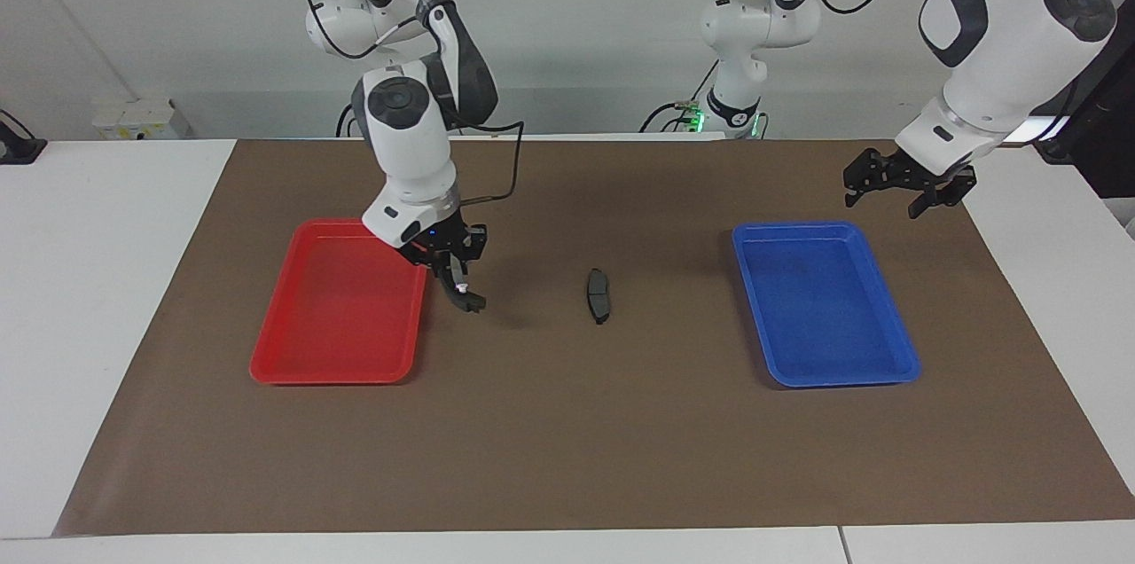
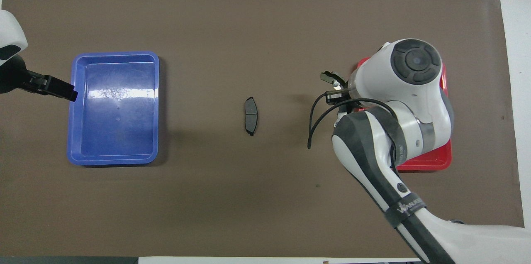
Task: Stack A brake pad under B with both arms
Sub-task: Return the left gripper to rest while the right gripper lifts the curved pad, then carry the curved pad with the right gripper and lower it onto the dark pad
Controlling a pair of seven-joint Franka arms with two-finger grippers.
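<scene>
Two white jointed arms are seen, their shells rounded and glossy; the joints are capped with dark grey discs and rounded-square panels; a dark grey sleeve is wrapped along the right arm (image 2: 386, 160), and a black band with white lettering is carried near its lower end; thin black cables are looped along both arms, one hanging free in a curve beside the right wrist; the left arm (image 1: 993, 41) is built alike; black fingers (image 1: 922, 200) are mounted on both wrists; a green light is lit at one base.
</scene>
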